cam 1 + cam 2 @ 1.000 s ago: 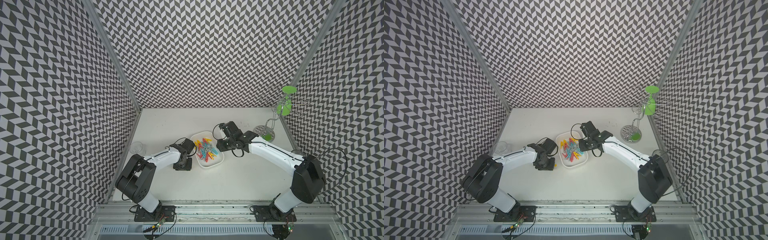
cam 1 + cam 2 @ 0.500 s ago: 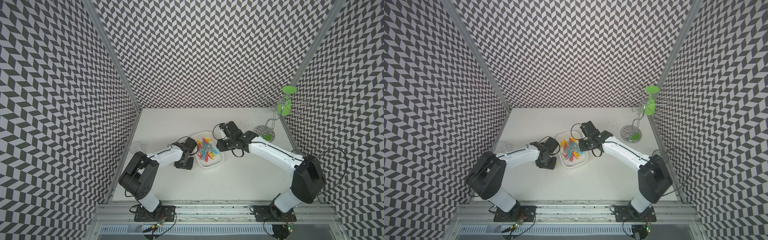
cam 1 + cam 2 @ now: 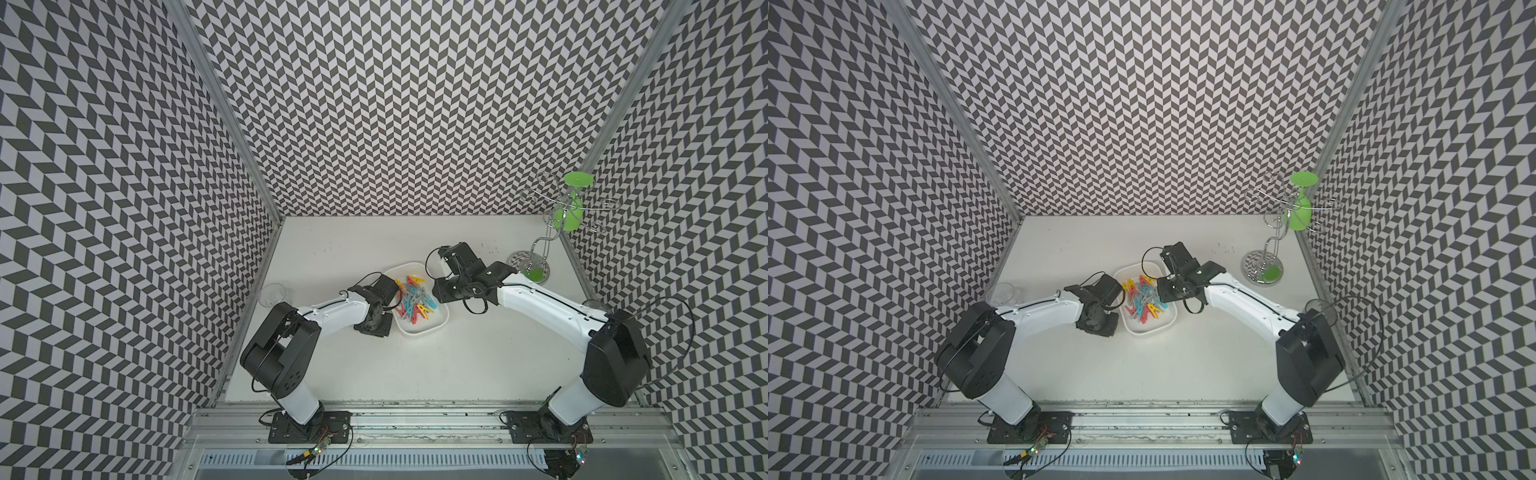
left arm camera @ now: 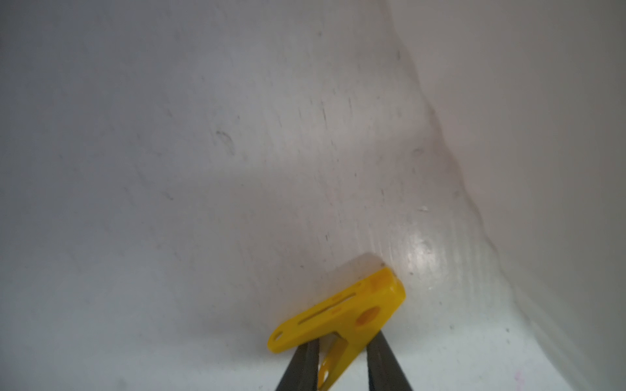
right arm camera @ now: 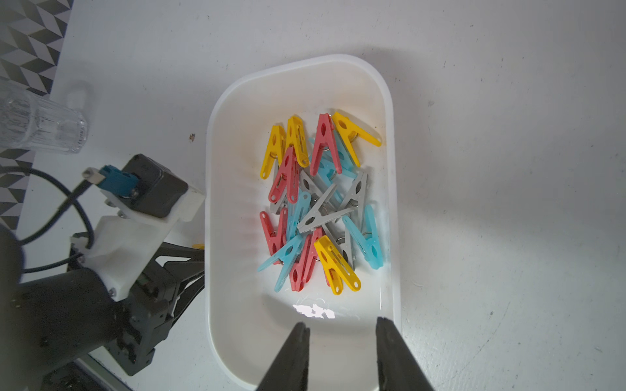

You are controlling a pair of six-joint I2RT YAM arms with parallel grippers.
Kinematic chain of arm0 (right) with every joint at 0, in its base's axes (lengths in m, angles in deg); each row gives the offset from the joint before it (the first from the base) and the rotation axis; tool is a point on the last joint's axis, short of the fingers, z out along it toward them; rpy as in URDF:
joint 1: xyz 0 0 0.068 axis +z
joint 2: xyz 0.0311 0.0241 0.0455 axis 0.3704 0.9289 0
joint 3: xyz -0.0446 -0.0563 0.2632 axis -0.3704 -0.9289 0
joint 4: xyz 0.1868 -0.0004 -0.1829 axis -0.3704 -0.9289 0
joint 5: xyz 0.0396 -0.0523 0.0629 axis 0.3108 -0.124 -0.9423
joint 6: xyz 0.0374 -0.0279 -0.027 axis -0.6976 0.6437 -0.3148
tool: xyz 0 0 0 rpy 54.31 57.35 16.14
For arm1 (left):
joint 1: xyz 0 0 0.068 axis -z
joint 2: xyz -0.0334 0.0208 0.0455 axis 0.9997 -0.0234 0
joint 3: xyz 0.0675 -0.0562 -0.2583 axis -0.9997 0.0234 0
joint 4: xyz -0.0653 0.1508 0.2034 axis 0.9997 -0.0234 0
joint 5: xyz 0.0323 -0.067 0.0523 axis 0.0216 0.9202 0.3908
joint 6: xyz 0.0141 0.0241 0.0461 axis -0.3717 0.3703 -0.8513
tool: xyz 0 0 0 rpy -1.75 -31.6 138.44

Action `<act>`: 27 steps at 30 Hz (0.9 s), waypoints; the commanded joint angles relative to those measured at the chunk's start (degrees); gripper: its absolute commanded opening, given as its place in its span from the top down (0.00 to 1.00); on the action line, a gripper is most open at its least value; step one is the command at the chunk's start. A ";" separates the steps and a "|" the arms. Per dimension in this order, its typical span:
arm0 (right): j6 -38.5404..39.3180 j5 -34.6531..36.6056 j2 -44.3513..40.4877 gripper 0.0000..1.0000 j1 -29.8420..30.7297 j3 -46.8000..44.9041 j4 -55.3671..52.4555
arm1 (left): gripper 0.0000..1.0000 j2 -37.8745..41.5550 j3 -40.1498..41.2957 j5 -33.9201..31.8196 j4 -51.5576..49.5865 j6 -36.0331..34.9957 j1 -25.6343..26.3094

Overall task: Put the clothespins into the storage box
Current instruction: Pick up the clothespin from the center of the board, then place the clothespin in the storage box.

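The white storage box [image 3: 419,332] [image 3: 1152,330] sits mid-table with several yellow, red, blue and grey clothespins [image 3: 415,301] [image 5: 321,203] piled in it. One yellow clothespin [image 4: 342,311] lies on the table just outside the box's left wall [image 5: 213,169]. My left gripper [image 4: 342,342] [image 3: 392,311] is low at that wall, closing on this pin, one finger on each side. My right gripper [image 5: 342,330] [image 3: 434,299] hovers over the box's right end, open and holding nothing.
A clear cup [image 3: 272,294] [image 5: 37,125] stands by the left wall, another [image 3: 596,305] by the right wall. A metal glass rack [image 3: 530,268] with a green goblet [image 3: 567,208] stands at the back right. Patterned walls enclose three sides.
The left gripper's fingers have closed in on the yellow clothespin, and the left arm's elbow has shifted slightly. The right arm has not moved.
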 commanded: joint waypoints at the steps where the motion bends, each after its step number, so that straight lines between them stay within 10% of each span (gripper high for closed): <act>1: -0.44 -0.08 -0.51 0.64 -0.34 0.14 2.35 | 0.79 -1.54 -0.04 -1.16 2.21 -0.05 0.37; 13: -0.19 0.56 -1.04 0.59 -1.27 2.07 0.94 | 0.90 5.44 -0.96 -6.00 -3.07 7.23 -1.90; 27: -0.76 1.36 -4.07 0.51 -7.67 -2.15 2.63 | 0.88 -2.31 -26.38 -0.50 -7.78 5.93 2.19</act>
